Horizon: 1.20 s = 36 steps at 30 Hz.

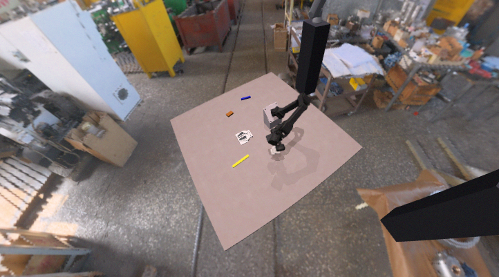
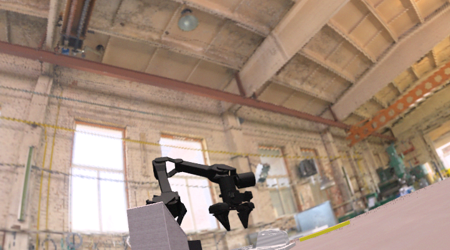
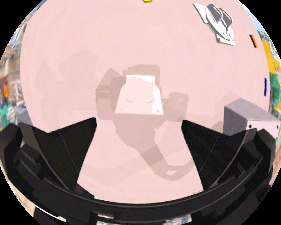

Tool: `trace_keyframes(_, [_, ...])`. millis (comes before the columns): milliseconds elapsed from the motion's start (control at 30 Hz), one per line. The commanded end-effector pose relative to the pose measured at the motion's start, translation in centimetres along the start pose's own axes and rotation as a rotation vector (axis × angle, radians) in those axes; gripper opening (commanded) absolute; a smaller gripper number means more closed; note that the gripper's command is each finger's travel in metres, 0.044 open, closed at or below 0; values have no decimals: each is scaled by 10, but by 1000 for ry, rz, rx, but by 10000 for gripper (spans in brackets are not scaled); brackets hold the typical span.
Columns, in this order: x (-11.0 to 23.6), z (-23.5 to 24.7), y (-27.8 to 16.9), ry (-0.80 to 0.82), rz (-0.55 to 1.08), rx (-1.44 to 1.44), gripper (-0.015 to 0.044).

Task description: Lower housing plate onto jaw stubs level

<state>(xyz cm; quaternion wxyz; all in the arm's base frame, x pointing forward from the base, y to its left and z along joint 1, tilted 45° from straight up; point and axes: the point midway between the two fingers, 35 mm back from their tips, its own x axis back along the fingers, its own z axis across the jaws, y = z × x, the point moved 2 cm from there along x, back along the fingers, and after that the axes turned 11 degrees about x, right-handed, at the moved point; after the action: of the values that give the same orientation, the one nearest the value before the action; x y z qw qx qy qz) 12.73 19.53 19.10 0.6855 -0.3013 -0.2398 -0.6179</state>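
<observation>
The white housing plate [image 1: 274,151] [image 3: 139,101] lies on the mat, with two faint round marks on its face and small holes near one edge. My gripper [image 2: 237,229] [image 3: 139,123] is open and empty, pointing down above the plate. The plate shows between and beyond the two fingertips in the wrist view. The jaw assembly [image 1: 243,137] [image 2: 272,239] [image 3: 220,19] stands apart from the plate, a white base with grey ribbed jaws on it. Its pins and stubs are too small to make out.
A grey block [image 1: 270,119] [image 2: 149,227] [image 3: 240,114] with small holes stands near the arm. A yellow bar [image 1: 240,161] [image 2: 325,231], an orange block [image 1: 229,113] [image 3: 253,41] and a blue bar [image 1: 245,97] [image 3: 265,87] lie on the mat [image 1: 236,211].
</observation>
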Motion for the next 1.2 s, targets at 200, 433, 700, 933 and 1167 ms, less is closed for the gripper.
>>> trace_keyframes(200, [-39,-1,0,-2,7,-11,440])
trace_keyframes(433, [-39,-1,0,-2,7,-11,440])
trace_keyframes(700, [-46,-1,0,-2,7,-11,440])
trace_keyframes(933, [-57,-1,0,-1,8,-12,440])
trace_keyframes(1167, [-59,-1,-1,-1,8,-12,440])
